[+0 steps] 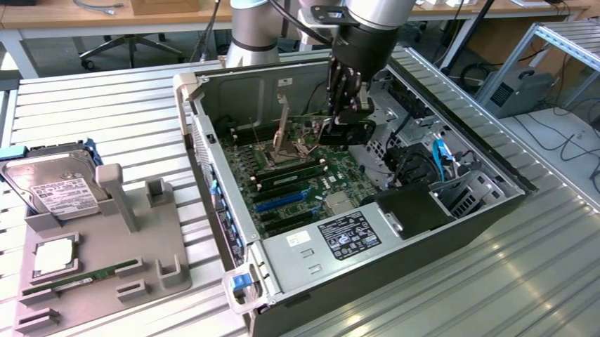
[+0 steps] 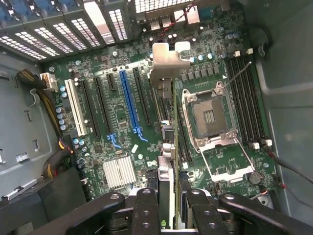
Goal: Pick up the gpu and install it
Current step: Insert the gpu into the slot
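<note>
My gripper (image 1: 345, 112) reaches down inside the open computer case (image 1: 201, 133), shut on the gpu (image 1: 350, 132). The card hangs above the motherboard (image 1: 328, 184), near the CPU socket. In the wrist view the gpu (image 2: 168, 62) appears edge-on: a thin green board edge runs from between my fingers (image 2: 146, 205) to its silver end bracket, which points toward the case's rear slot openings. The card hovers over the board between the black expansion slots and the open CPU socket (image 2: 208, 115), apart from the board. The blue expansion slot (image 2: 128, 103) lies a little to one side.
A grey parts holder (image 1: 140, 260) stands at the exterior view's left with a hard drive (image 1: 56, 189), a CPU (image 1: 55, 254) and a green RAM stick (image 1: 80, 281). Inside the case are the power supply (image 1: 342, 235), a raised socket lever (image 1: 281, 123) and cables (image 1: 440, 158).
</note>
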